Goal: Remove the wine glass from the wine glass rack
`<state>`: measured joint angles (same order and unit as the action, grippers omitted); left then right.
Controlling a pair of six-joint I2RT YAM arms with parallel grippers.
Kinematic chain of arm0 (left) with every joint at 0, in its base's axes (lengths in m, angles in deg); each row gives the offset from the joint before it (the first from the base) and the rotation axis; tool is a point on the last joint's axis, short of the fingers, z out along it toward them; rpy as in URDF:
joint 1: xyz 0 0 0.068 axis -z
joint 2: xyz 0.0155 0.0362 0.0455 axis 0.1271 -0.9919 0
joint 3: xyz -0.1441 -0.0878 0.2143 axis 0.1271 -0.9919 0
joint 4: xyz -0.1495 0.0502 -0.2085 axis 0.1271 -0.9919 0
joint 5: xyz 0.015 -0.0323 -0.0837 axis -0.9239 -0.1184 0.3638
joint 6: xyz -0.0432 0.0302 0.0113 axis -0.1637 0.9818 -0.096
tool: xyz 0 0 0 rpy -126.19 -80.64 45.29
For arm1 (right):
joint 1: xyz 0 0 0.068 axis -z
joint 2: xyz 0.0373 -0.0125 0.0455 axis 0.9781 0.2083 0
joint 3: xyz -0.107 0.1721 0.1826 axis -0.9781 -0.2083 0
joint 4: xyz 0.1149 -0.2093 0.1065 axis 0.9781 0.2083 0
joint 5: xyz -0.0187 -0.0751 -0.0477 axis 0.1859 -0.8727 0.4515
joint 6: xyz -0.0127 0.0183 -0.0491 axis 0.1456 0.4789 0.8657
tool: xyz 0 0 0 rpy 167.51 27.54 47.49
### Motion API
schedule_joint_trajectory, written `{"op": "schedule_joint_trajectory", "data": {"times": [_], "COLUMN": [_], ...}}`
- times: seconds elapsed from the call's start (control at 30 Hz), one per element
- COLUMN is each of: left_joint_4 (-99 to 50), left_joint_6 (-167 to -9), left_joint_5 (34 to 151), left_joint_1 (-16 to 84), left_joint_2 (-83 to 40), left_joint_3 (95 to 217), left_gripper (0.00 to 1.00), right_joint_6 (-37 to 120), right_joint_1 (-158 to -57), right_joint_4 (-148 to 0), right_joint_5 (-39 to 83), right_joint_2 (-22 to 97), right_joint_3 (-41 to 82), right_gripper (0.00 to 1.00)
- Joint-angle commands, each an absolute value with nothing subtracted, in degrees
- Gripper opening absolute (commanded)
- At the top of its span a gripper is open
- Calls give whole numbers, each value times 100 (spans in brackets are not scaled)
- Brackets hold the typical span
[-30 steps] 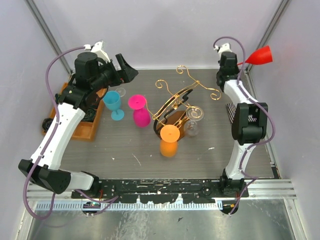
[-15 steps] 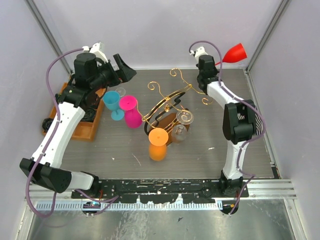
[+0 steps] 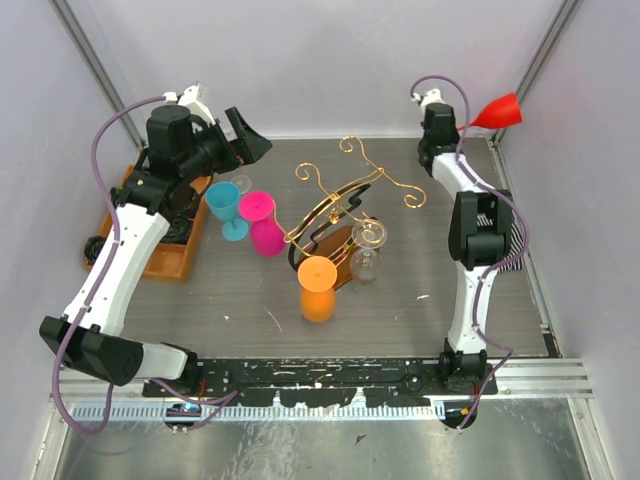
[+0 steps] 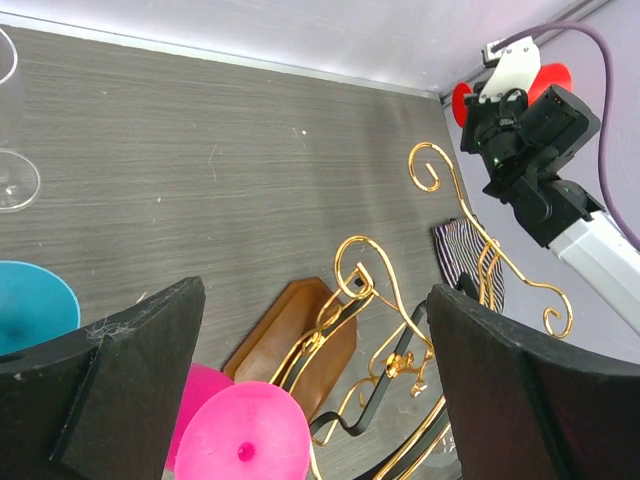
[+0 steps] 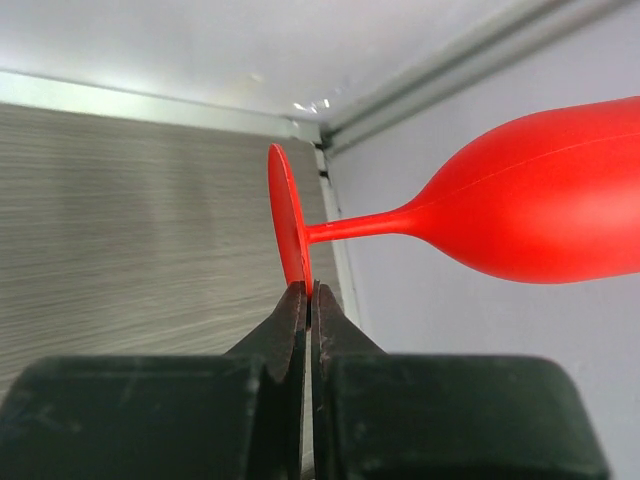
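The grey desk (image 3: 420, 290) carries the wine glass rack (image 3: 345, 200) near its middle. The right claw (image 5: 308, 295) pinches the foot of the red wine glass (image 5: 530, 205), which it holds sideways at the far right corner, well apart from the rack. The left claw (image 4: 315, 290) hangs spread wide.

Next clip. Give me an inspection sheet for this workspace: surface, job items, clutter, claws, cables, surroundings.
Surface: grey wood-grain table, few pale specks.
Job's things: gold rack mid-table; pink glass, orange glass, clear glass hang from it foot-up; red glass off it, airborne.
Clutter: blue glass, wooden tray, striped cloth.
Claws: left claw open, empty; right claw shut on red glass's foot.
Cables: purple cable looped along each arm.
Surroundings: pale walls, metal corner posts.
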<state>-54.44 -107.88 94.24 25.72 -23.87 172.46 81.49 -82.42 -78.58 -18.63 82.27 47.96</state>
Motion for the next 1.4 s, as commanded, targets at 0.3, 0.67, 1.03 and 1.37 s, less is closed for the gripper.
{"op": "schedule_joint_trajectory", "data": {"times": [0.3,0.67,1.03,1.37], "left_joint_4": [-5349,-5140,-4986,-5174], "left_joint_6": [-10964,-11322,-11424,-11307], "left_joint_5": [9735,9910,9991,9971], "left_joint_1": [2474,2394,2399,2359], "left_joint_2": [-2557,-2529,-2371,-2340], "left_joint_3": [17472,17170,16767,16857], "left_gripper": [99,99,100,100], "right_joint_6": [8411,9504,9575,9251], "right_joint_1": [-7857,-7882,-8243,-8493], "right_joint_4": [-8723,-9894,-9096,-8264], "right_joint_5": [-2173,-3240,-2687,-2575], "right_joint_2": [8882,9580,9814,10050], "right_joint_3": [4636,4222,4090,4456], "right_gripper": [1,1,4,35]}}
